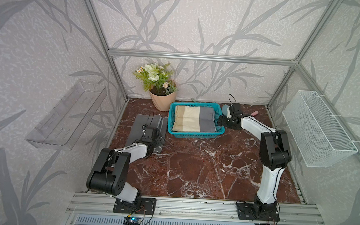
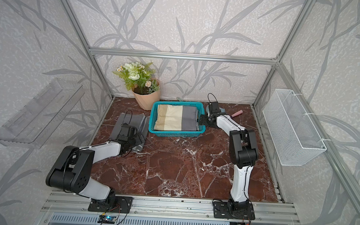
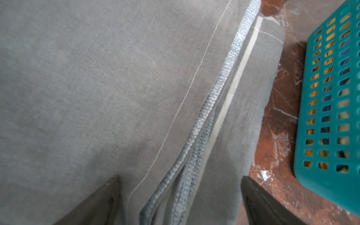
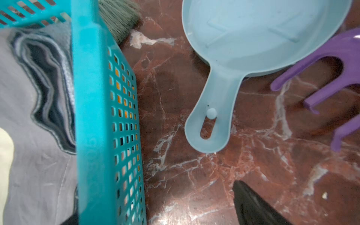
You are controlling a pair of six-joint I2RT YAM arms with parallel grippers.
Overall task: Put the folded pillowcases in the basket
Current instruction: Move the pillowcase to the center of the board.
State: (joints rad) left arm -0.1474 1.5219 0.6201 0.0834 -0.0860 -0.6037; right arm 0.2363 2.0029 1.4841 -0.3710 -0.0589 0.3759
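The right claw (image 1: 219, 121) stands wide and empty, its jaws seemingly either side of the teal basket's (image 1: 194, 135) end wall. The striped folded pillowcase (image 1: 192, 121) lies flat inside, just past that wall. I'd lift straight up, clear of the flared rim, without nudging the basket. The left claw (image 3: 181, 198), also wide, hovers over a grey folded cloth (image 3: 87, 87) on the worktop (image 1: 192, 171)

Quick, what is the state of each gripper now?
Left gripper: open, holding nothing, over the grey folded cloth.
Right gripper: open, holding nothing, at the wall of the teal basket.
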